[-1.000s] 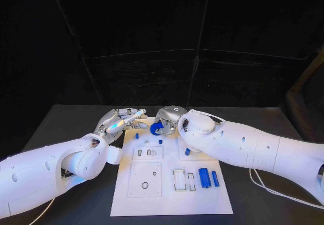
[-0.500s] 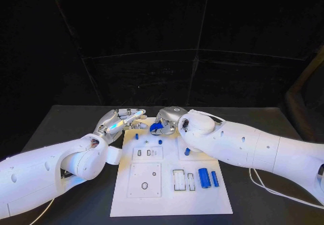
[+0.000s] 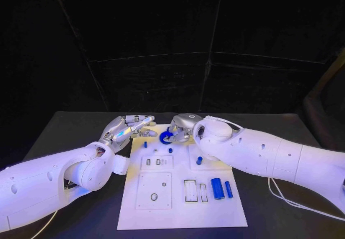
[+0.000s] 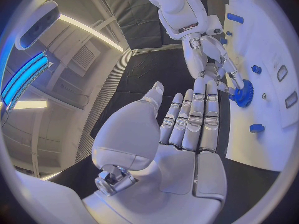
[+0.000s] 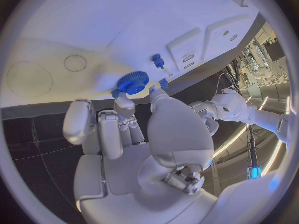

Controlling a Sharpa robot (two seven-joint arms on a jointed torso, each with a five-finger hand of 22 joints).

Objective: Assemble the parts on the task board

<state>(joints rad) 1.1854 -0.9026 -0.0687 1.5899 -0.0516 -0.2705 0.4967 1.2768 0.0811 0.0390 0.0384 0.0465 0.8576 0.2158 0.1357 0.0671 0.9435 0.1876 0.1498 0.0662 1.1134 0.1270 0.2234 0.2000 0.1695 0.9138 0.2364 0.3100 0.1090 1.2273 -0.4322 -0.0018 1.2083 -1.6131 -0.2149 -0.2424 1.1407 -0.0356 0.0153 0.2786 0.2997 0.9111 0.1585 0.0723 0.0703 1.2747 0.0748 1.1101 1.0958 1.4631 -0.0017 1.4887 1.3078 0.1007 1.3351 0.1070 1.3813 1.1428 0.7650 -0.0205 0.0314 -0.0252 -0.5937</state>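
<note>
From the head view, your right hand (image 3: 181, 130) pinches the blue gear (image 3: 167, 138) at the far end of the white board (image 3: 180, 209). The gear sits at about the same height as a second ago. Your left hand (image 3: 128, 127) waits beside it.

In the left wrist view, your left fingers (image 4: 190, 118) are straight, holding nothing, with the gear (image 4: 243, 93) just past their tips.

In the right wrist view, your right fingertips (image 5: 124, 104) touch the gear (image 5: 131, 83) on the board (image 5: 112, 30).

Dark backdrop, bluish cast across white task board (image 3: 180, 199) and arms. Ceiling strip lights glaring in left wrist view. Strong fisheye bending at wrist-view edges; focus sharp.
</note>
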